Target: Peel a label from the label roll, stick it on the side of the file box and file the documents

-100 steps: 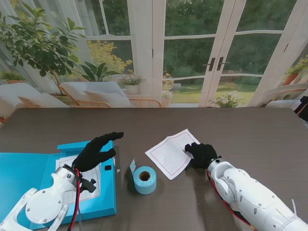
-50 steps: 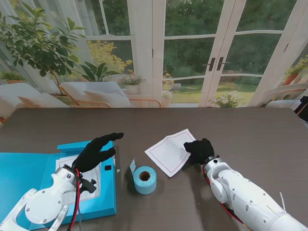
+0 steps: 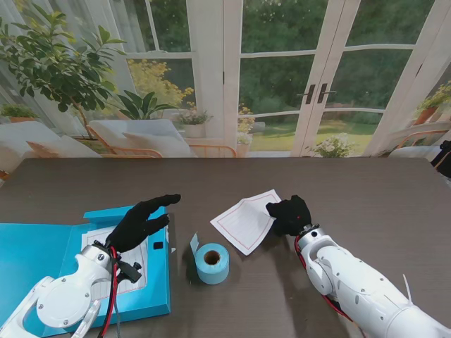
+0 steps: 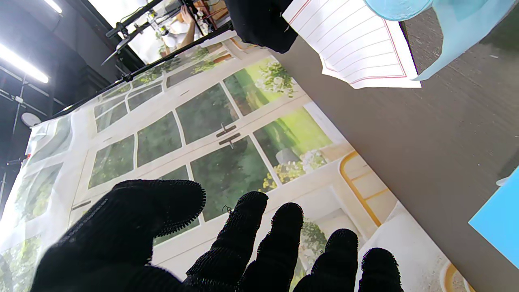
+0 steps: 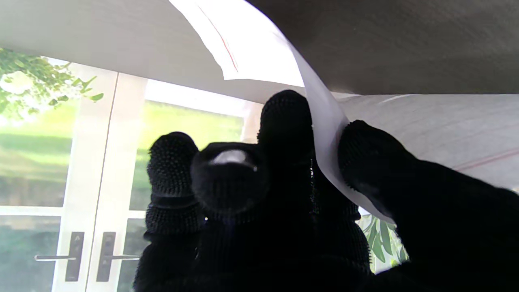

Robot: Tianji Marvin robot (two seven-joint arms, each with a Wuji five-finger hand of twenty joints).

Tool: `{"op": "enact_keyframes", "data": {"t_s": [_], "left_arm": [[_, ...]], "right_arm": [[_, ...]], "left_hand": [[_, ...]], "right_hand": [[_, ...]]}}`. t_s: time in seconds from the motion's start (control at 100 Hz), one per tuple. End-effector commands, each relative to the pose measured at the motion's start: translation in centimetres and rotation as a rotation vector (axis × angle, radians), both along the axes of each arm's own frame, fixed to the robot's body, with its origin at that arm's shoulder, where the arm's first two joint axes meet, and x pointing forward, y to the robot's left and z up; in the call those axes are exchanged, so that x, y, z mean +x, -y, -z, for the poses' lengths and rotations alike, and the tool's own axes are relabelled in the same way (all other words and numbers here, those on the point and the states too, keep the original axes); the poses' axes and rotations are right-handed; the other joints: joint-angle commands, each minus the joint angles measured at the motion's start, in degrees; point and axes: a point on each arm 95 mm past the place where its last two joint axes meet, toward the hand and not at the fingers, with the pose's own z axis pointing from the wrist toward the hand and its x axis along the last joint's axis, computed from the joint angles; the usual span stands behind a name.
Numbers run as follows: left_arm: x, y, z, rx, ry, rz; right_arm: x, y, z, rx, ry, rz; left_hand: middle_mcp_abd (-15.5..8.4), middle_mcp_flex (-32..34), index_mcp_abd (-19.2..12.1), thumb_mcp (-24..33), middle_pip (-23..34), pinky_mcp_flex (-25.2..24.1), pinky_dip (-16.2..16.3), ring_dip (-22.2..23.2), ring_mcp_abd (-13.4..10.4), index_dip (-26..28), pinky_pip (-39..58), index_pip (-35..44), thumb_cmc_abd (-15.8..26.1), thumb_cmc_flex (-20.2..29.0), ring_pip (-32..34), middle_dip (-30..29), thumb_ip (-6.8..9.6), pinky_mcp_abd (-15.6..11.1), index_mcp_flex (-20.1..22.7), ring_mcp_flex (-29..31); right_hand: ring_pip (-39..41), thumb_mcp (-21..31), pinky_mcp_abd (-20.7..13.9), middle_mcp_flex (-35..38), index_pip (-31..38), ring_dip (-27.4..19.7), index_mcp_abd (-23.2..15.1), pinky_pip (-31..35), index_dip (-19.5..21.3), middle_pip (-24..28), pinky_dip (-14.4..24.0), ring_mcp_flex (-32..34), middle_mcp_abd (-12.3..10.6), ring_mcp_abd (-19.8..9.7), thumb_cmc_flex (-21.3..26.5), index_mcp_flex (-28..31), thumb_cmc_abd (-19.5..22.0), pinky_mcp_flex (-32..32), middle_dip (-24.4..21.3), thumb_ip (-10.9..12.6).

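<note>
Blue file box (image 3: 42, 260) lies open at our left on the dark table (image 3: 366, 190), a sheet inside it. Left hand (image 3: 141, 222) hangs over the box's right half, fingers spread, holding nothing. Label roll (image 3: 212, 263) stands just right of the box, a short tail sticking up on its left side. Ruled document (image 3: 243, 222) sits beyond the roll; our right hand (image 3: 290, 215) pinches its right edge, that edge raised off the table.

Left wrist view: left hand's fingers (image 4: 251, 239) apart, nothing between them. Document (image 4: 357, 48) curls up off the table, right hand (image 4: 261, 22) on its far edge; blue roll (image 4: 399, 4) clipped at the frame edge.

Right wrist view: document (image 5: 324, 117) clamped between thumb (image 5: 377, 162) and a finger, the sheet bending away toward the table.
</note>
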Motion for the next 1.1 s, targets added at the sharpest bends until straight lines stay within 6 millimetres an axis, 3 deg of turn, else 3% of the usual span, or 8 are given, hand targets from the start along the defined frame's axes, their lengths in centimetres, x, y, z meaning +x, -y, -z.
{"op": "enact_keyframes", "data": {"t_s": [0.0,0.24,0.54,1.09], "left_arm": [[-0.2,0.3,-0.1,-0.004,-0.01,0.015],[-0.1,0.4,-0.1,-0.014,-0.023,0.007],[0.0,0.3,0.0,-0.021,-0.047,-0.009],[1.8,0.4,1.2,-0.043,-0.154,-0.003]], "right_arm": [[0.1,-0.3,-0.2,0.011,-0.002,-0.007],[0.2,-0.3,-1.3,0.053,0.037,-0.012],[0.0,-0.7,-3.1,0.117,0.077,-0.025],[0.4,-0.7,-8.1,0.195,0.18,-0.034]], "left_hand": [[-0.1,0.5,0.2,-1.4,-0.4,-1.2,-0.5,-0.5,-0.2,0.4,-1.7,-0.9,2.6,-1.8,-0.7,-0.6,-2.41,-1.3,0.9,0.3],[0.4,0.5,0.6,-1.5,-0.4,-1.2,-0.5,-0.5,0.1,0.5,-1.7,-0.9,3.4,-1.9,-0.8,-0.6,-2.85,-1.2,1.1,0.2],[0.6,0.2,0.8,-1.5,-0.4,-1.3,-0.5,-0.5,0.0,0.4,-1.7,-1.2,3.6,-1.9,-0.8,-0.6,-3.06,-1.2,0.6,0.2],[1.5,-0.6,0.4,-2.3,-0.5,-1.3,-0.3,-0.4,0.8,0.4,-1.5,-1.5,4.4,-2.9,-0.8,-0.5,-3.94,-1.1,-0.4,-0.2]], "right_hand": [[3.1,6.0,-1.8,5.0,5.1,1.5,-3.2,3.4,1.3,2.9,2.1,0.6,0.6,-4.5,-0.1,3.0,-1.3,23.6,1.7,-1.4],[6.1,8.0,-4.0,5.0,5.0,3.4,-5.1,5.1,2.4,5.8,4.2,0.6,0.2,-5.8,-1.1,4.1,-3.5,24.2,2.5,-1.0],[6.7,8.4,-4.1,4.9,4.9,3.9,-5.5,5.4,2.9,6.2,4.8,0.6,0.2,-6.2,-0.8,4.4,-4.2,24.2,2.6,-1.0],[6.5,8.1,-3.7,4.8,4.7,4.0,-5.4,5.2,3.1,5.7,5.3,0.6,0.5,-6.0,-0.2,4.4,-3.9,24.2,2.5,-1.1]]}}
